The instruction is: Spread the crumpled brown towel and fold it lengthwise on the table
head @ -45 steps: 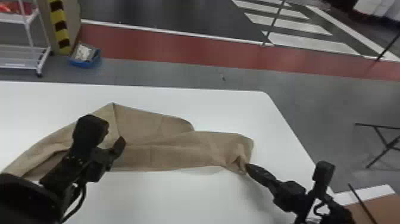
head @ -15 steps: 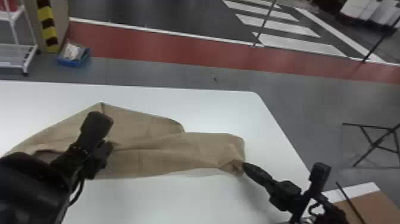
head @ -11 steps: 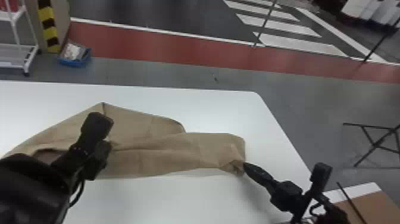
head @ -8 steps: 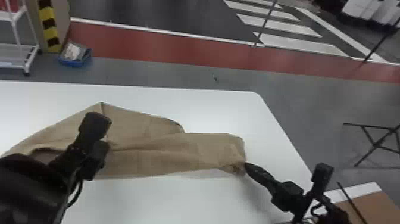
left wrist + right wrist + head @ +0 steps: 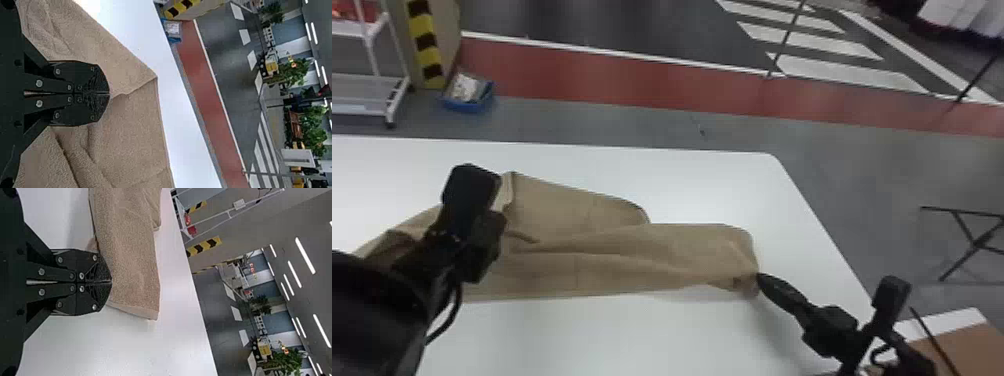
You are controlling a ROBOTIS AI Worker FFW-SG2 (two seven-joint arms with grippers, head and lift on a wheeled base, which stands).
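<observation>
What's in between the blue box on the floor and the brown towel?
In the head view, going from the blue box to the brown towel, there's a strip of gray floor, then some white table.

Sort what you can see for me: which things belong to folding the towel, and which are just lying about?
For the job:
- brown towel, spread partway along the table
- white table under it
- left gripper and right gripper, both at the towel

Just lying about:
- blue tray on the floor
- white rack
- black folding legs
</observation>
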